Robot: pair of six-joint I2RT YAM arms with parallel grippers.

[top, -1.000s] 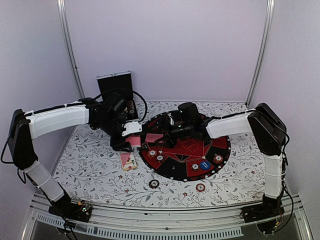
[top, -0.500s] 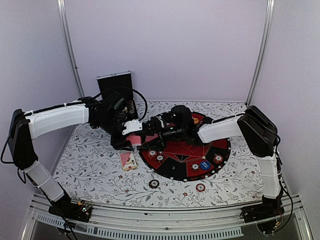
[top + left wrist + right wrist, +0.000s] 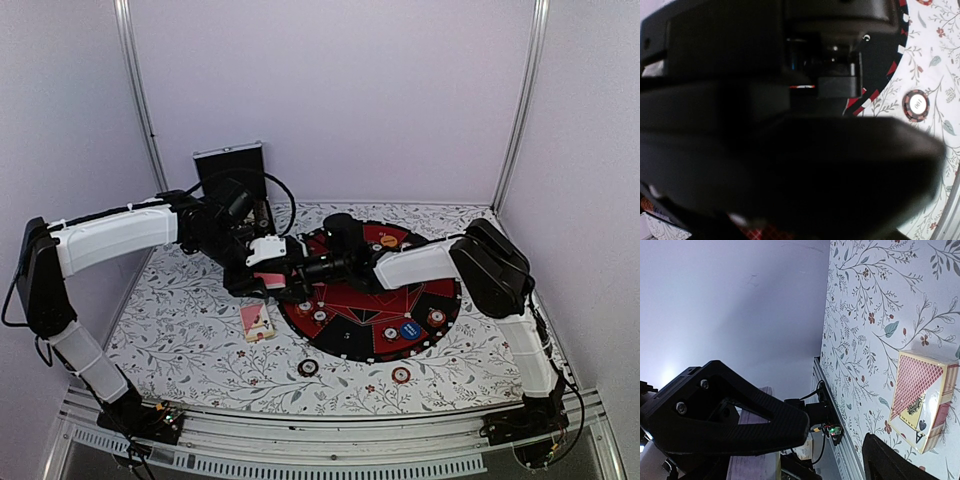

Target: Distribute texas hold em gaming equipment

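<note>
Two robot arms meet over a floral-patterned tabletop, their jaws nose to nose at the left rim of a round red-and-black felt poker mat. A silver-edged black case stands open behind the left jaws, against the back wall.

The left gripper is closed on a stack of pink-backed playing cards, which shows just under its tip. The right gripper reaches across the mat to touch or nearly touch that stack. Its jaws stand wide apart, and the wrist camera shows one broad black finger with bare cloth between it and its partner. The left wrist camera is almost wholly blocked by dark gripper parts close to its lens.

A small pink card box lies flat on the cloth just nearer than the left jaws, off the mat's edge. From the right wrist it sits beyond the gap between the open fingers.

On the mat, a blue round button lies well to the right of the right jaws, near the front rim. An orange round button lies behind and to the right of them.

Several small striped chips dot the mat's near half. Off the mat, well in front of both jaws, a black striped chip and a red striped chip rest apart on the cloth.
</note>
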